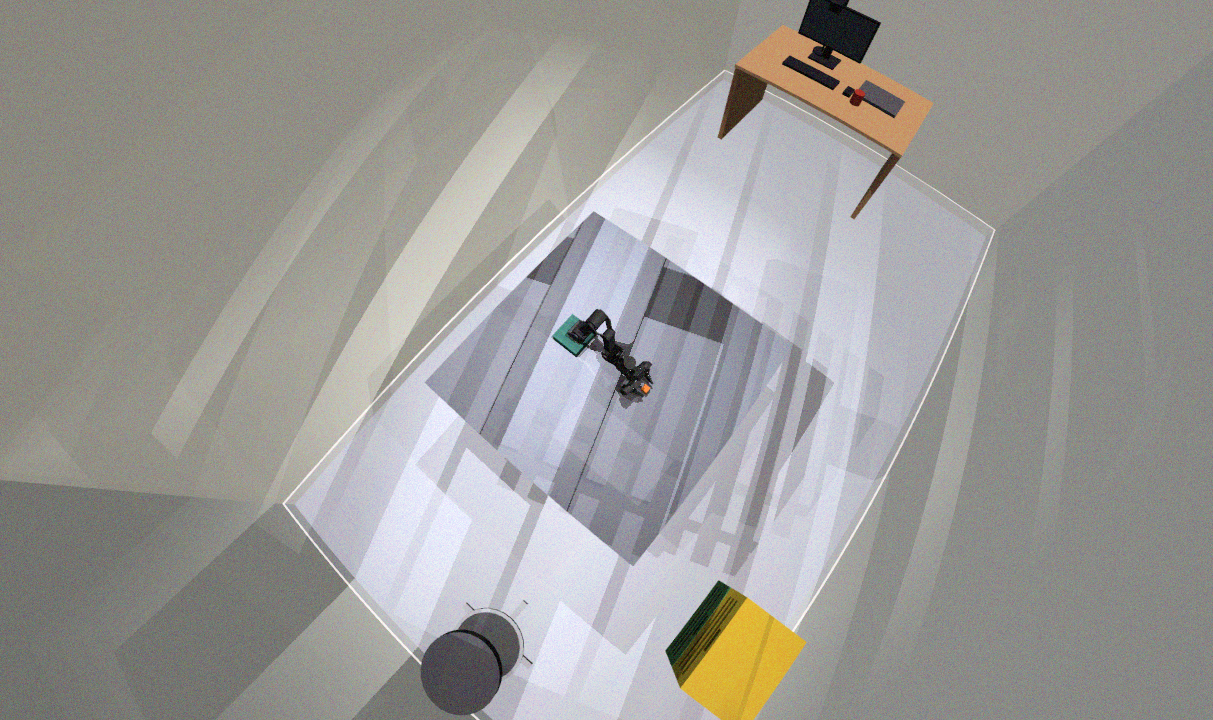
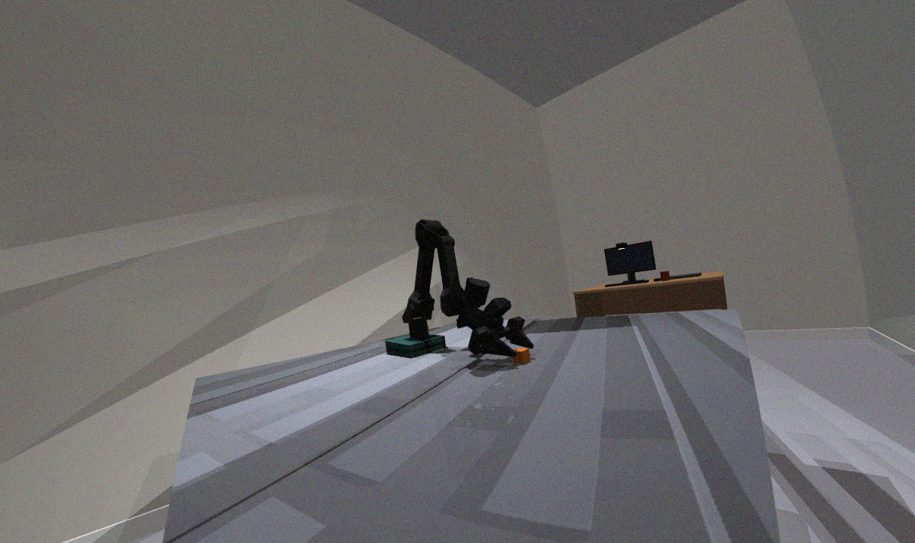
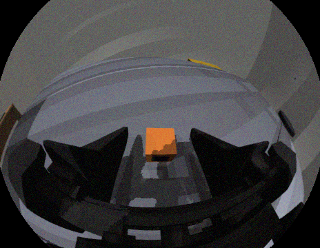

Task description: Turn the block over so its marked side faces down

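Observation:
The orange block (image 1: 646,389) (image 2: 521,355) (image 3: 160,139) appears to rest on the grey table (image 1: 538,402) (image 2: 379,439). In the wrist view its plain orange face is broad, partly shaded. Its dark mark shows only on a narrow, foreshortened face along the lower edge, towards the gripper. The side against the table is hidden. My gripper (image 1: 643,387) (image 2: 523,349) (image 3: 160,131) is open and low over the table. Its fingers stand left and right of the block, with a visible gap on each side in the wrist view.
The arm's green base (image 1: 571,335) (image 2: 412,345) stands on the table behind the gripper. Beyond the table are a wooden desk (image 1: 771,55) with a monitor (image 1: 838,31) (image 2: 629,258), a yellow box (image 1: 749,658) and a dark round stool (image 1: 460,671).

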{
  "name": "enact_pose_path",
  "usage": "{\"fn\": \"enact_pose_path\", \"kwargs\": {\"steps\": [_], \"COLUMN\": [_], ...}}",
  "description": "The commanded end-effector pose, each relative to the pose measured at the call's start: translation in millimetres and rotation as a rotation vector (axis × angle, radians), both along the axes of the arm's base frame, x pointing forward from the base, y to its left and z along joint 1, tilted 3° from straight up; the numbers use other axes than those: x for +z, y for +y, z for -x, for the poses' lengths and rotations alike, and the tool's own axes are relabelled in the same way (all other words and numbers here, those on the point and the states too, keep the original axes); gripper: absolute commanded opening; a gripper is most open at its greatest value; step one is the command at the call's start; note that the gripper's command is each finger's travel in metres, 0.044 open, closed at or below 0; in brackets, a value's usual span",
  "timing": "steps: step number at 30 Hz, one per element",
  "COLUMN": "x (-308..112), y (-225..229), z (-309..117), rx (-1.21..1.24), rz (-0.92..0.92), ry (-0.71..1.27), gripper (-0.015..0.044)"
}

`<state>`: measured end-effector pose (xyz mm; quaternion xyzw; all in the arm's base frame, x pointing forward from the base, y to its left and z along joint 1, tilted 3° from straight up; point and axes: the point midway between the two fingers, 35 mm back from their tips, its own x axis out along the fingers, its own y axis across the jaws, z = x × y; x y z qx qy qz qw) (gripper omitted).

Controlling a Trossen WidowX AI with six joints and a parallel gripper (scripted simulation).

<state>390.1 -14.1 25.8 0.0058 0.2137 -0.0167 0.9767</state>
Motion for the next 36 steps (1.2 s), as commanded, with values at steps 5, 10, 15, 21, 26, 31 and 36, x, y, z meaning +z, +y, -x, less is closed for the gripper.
{"fn": "enact_pose_path", "kwargs": {"steps": [5, 10, 15, 21, 26, 31, 36], "x": [-0.2, -0.2, -0.2, -0.2, -0.2, -0.2, 0.7], "y": [-0.4, -0.4, -0.4, -0.4, -0.4, -0.4, -0.7], "z": [0.3, 0.3, 0.3, 0.3, 0.3, 0.3, -5.2], "rx": [-0.003, -0.003, -0.003, -0.003, -0.003, -0.003, -0.003], "rz": [0.002, 0.002, 0.002, 0.002, 0.002, 0.002, 0.000], "ry": [0.000, 0.000, 0.000, 0.000, 0.000, 0.000, 0.057], "gripper": [0.0440, 0.0440, 0.0440, 0.0440, 0.0440, 0.0440, 0.0440]}}
